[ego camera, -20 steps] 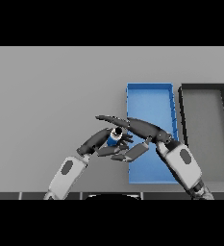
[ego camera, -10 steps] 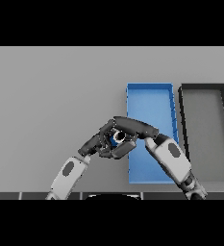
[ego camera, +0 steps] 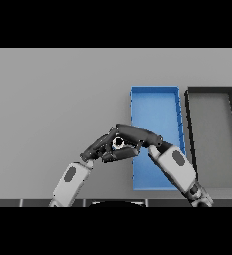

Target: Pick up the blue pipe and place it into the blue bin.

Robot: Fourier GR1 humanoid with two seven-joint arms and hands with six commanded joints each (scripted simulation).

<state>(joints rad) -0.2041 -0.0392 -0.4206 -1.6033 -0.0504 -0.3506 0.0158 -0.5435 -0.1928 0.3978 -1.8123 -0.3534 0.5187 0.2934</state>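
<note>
Head view, right hand: the dark right hand (ego camera: 137,135) reaches in from the lower right on its white and grey arm, its fingers curled over the top of a small round object.
Head view, left hand: the dark left hand (ego camera: 101,147) comes from the lower left and meets the right hand; its fingers close in under and beside the same object, so both hands are clamped together around it.
Head view, held object: the short blue pipe (ego camera: 118,144) shows only as a pale ring with a dark hole, seen end-on between the two hands; its body and colour are almost wholly hidden by the fingers.
Head view, contact: whether the pipe rests on the grey table (ego camera: 53,99) or is lifted cannot be told.
Head view, blue bin: the shallow rectangular blue bin (ego camera: 155,99) lies just to the right of the hands; the right arm crosses and hides part of its lower half.
Head view, dark bin: the dark grey rectangular bin (ego camera: 212,129) sits beyond the blue one, further right, its near corner covered by the arm.
</note>
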